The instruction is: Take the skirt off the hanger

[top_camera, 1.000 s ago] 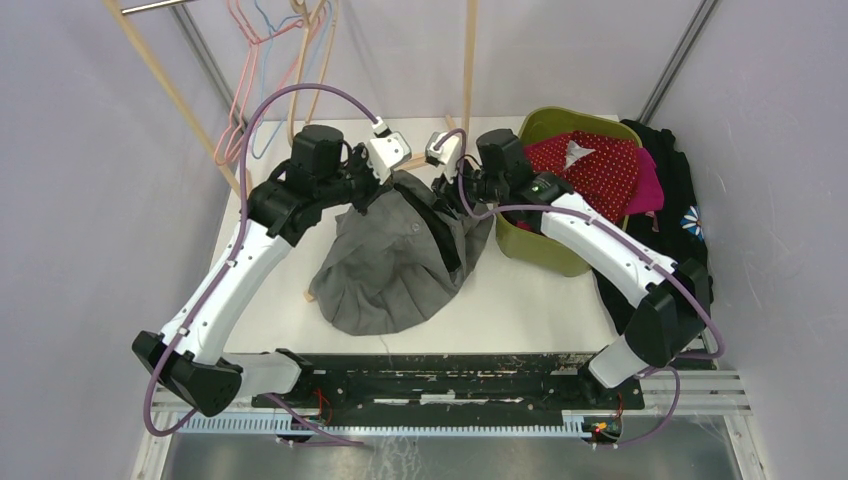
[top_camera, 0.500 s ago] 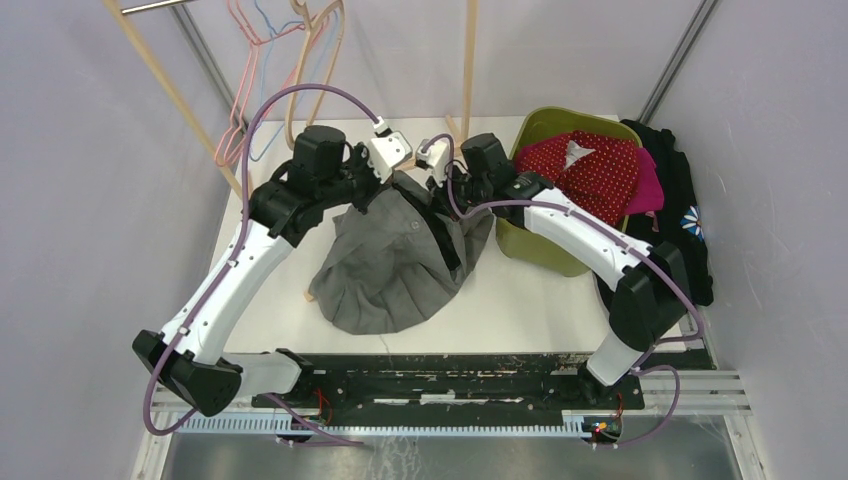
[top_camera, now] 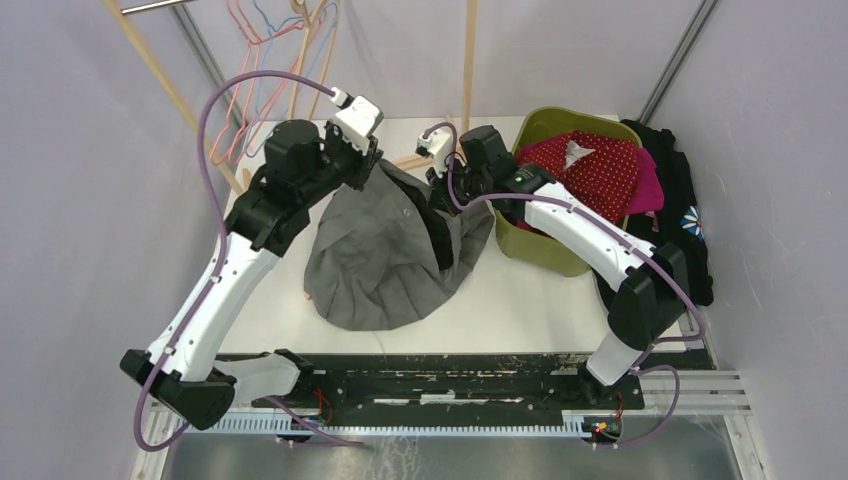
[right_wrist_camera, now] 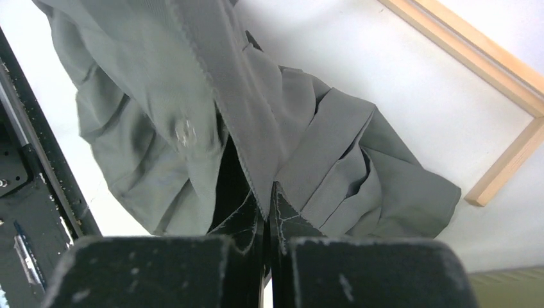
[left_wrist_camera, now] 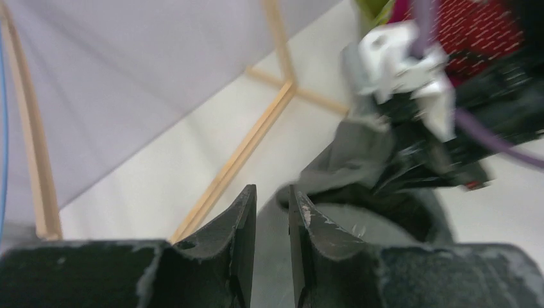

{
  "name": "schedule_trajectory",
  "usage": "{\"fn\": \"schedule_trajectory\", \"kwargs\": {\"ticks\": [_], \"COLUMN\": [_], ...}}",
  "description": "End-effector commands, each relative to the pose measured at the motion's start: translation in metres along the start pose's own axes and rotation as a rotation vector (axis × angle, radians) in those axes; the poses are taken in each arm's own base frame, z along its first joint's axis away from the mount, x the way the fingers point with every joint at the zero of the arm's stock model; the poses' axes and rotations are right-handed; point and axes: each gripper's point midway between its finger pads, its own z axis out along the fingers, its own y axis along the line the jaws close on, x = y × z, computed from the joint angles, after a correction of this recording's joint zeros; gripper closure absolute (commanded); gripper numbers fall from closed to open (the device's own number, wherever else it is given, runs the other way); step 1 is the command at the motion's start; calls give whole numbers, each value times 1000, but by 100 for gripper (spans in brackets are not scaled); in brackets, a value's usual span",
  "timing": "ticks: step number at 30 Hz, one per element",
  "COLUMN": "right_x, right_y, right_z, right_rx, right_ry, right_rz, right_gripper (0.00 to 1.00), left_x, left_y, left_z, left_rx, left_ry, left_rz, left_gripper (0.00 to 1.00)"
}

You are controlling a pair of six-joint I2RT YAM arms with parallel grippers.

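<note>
Pinching the waistband edge of the grey skirt [top_camera: 385, 255] between tightly closed fingers, the right gripper [right_wrist_camera: 266, 204] holds the cloth up at upper centre of the overhead frame. The rest of the garment spreads in loose folds over the white table [top_camera: 530, 300] at mid-frame. The left gripper [left_wrist_camera: 272, 208], just left of the skirt's raised top, has its fingers slightly parted with nothing between them; grey cloth shows through the gap. Whether it touches the cloth cannot be told from overhead. A dark strip runs inside the skirt's opening, but the views do not show whether it is the hanger. At right, a green bin [top_camera: 545, 250] holds a red dotted garment [top_camera: 590, 165]. Pink and blue wire hangers [top_camera: 250, 60] dangle at upper left beside a pale wooden frame [left_wrist_camera: 237, 160].
</note>
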Motion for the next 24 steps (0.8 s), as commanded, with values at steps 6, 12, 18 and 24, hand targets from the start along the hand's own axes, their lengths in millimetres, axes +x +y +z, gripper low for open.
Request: {"fn": "schedule_trajectory", "kwargs": {"ticks": [6,12,18,24], "right_x": [-19,-37,-96,-106], "right_y": [16,11,18,25], "right_z": [-5,5,2,-52], "right_rx": [-39,-44,-110,-51], "right_ry": [-64,-79,-169,-190], "right_rz": [29,6,1,-112], "right_gripper": [99,99,99,99], "left_x": [-50,-22,-8,23], "left_y": [-89,-112,-102,-72], "left_z": [-9,11,16,34], "left_rx": [534,602,525,334], "left_ry": [-170,-102,-42,55], "left_rz": [-122,-167,-107,-52], "left_gripper": [70,72,73,75]}}
